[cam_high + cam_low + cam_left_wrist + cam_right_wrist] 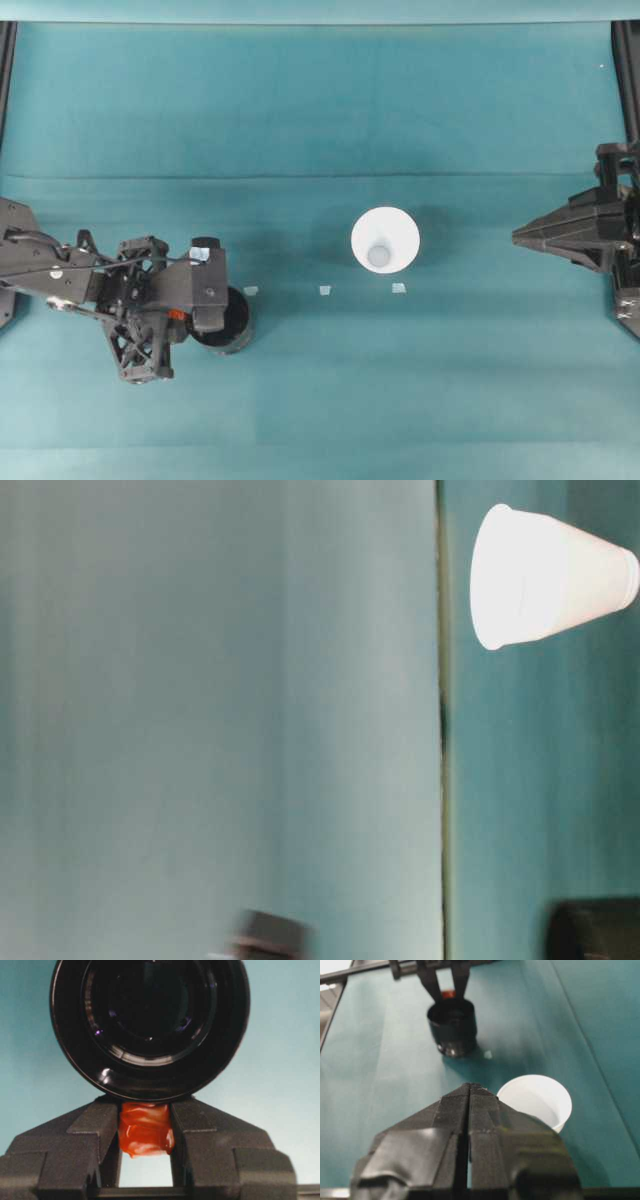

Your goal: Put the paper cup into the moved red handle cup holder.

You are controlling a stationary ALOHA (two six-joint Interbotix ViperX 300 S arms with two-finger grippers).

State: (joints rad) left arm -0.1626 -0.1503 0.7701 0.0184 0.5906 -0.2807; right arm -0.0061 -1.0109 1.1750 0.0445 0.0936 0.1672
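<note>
Clearly, the left gripper [145, 1130] has its fingers [97, 1130] pinched on the orange-red handle of the red handle cup holder [150, 1025]. Well apart, the right gripper [469, 1091] is fully closed and empty, the paper cup [537, 1100] standing just beyond its tips.
</note>
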